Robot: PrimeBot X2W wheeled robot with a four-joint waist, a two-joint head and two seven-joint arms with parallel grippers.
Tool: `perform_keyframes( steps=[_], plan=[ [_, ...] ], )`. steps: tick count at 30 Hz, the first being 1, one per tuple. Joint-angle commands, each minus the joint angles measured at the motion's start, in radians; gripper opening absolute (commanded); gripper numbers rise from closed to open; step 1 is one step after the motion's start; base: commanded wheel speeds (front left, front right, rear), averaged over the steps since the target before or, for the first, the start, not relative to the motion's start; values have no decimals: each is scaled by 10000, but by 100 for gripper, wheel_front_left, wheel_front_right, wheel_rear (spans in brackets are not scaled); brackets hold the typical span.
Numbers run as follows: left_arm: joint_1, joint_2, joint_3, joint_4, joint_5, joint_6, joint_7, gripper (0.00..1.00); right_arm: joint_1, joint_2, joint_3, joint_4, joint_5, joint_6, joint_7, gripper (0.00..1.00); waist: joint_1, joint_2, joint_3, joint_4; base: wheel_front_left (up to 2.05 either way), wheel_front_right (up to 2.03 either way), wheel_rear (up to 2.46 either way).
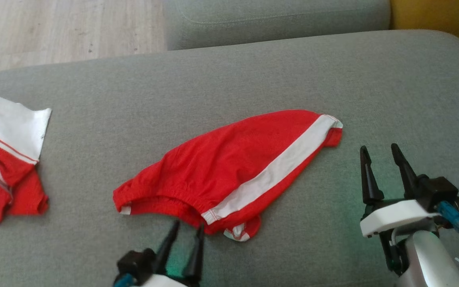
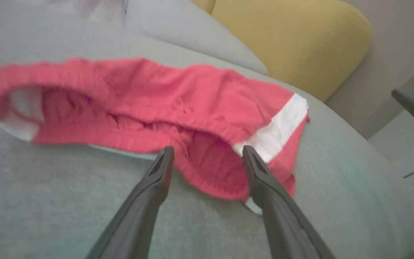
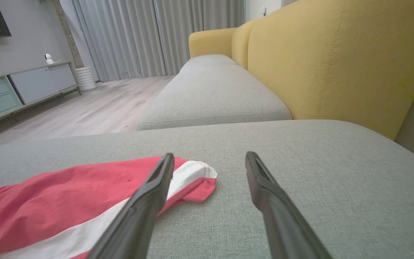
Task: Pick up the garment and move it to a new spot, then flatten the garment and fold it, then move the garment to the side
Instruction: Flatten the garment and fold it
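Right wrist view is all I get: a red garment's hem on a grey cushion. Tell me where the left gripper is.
Observer: The left gripper is open, fingertips at the near elastic edge of the red garment.
Operator: Report anything else on the cushion.
Observer: A second red and white garment lies crumpled at its left end, apart from the first.
Operator: Describe the garment's outline.
Observer: A rough triangle, white stripe on top, elastic opening toward the left gripper.
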Motion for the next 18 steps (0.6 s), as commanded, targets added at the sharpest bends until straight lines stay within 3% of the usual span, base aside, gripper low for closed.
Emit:
perform_keyframes(
  steps=[1, 8, 13, 14, 15, 16, 18],
  plan=[
    [-569, 3, -149, -6, -364, -49, -55, 100, -252, 76, 244, -250, 56, 65, -64, 100, 0, 0, 68, -115, 0, 0, 0],
    [-1047, 3, -1584, 273, -1611, -58, -55, 100, -348, 9, 149, -138, 113, 65, -64, 100, 0, 0, 219, -311, 0, 0, 0],
    [-1317, 3, -1613, 452, -1640, -59, -55, 100, -444, 18, 201, -86, 152, 65, -64, 100, 0, 0, 358, -449, 0, 0, 0],
    [-1357, 3, -1617, 465, -1648, -60, -55, 94, -474, 24, 195, -80, 172, 65, -64, 100, 0, 0, 388, -472, 0, 0, 0],
    [-1396, 3, -1647, 479, -1658, -60, -55, 14, -498, 28, 199, -75, 185, 65, -64, 100, 0, 0, 409, -486, 0, 0, 0],
    [-1427, 3, -1701, 512, -1683, -60, -55, 0, -515, 31, 205, -66, 195, 65, -64, 100, 0, 0, 419, -493, 0, 0, 0],
    [-1459, 11, -1780, 600, -1637, -60, -55, 0, -505, 32, 174, -43, 222, 65, -64, 100, 0, 0, 374, -457, 0, 0, 0]
  ],
)
